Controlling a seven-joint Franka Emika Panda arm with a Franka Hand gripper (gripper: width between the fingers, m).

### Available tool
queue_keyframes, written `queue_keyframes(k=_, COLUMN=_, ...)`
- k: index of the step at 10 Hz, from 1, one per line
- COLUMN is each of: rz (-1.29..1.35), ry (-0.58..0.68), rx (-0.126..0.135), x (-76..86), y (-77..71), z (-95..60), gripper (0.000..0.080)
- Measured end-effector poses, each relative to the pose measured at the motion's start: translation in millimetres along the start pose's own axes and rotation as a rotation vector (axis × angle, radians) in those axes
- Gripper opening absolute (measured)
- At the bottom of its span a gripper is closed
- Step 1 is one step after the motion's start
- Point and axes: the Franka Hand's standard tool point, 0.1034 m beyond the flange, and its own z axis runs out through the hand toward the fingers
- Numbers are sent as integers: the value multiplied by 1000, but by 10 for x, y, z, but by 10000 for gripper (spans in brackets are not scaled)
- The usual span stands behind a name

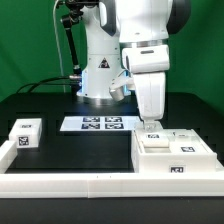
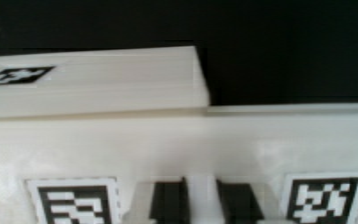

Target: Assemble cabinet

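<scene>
Assembly was judged incomplete: the cabinet (image 1: 150,166) lay at the exterior view's lower right, one box (image 1: 22,136) loose at lower left. The pincer (image 1: 150,123) hung low over the cabinet; its grip could not be told.

- No words or numbers can be read anywhere.
- Square black-and-white tags mark the cabinet (image 1: 160,166) and the marker board (image 1: 100,124).
- The robot base (image 1: 92,86) bears a blurred triangle sign.

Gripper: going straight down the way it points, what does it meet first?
The gripper would first meet the cabinet lying right below it; the gap between them is hard to judge.
</scene>
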Motion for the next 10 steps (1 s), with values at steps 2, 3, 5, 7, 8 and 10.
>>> queue_keyframes(k=2, rz=-18, ry=3, rx=-5, x=-3, y=63, z=-4, gripper=71)
queue_keyframes(k=3, rz=-17, ry=3, rx=-5, x=-3, y=62, z=-5, gripper=71)
queue_keyframes(k=5, rz=-25, ry=3, rx=-5, x=-10, y=65, z=-3, gripper=71)
queue_keyframes(k=7, rz=-29, ry=4, rx=7, x=4, y=186, z=-2, gripper=71)
queue_keyframes(k=8, rz=-26, ry=4, rx=11, x=5, y=248, z=2, gripper=71)
queue_keyframes(k=10, rz=-24, ry=3, rx=25, x=7, y=322, z=10, gripper=71)
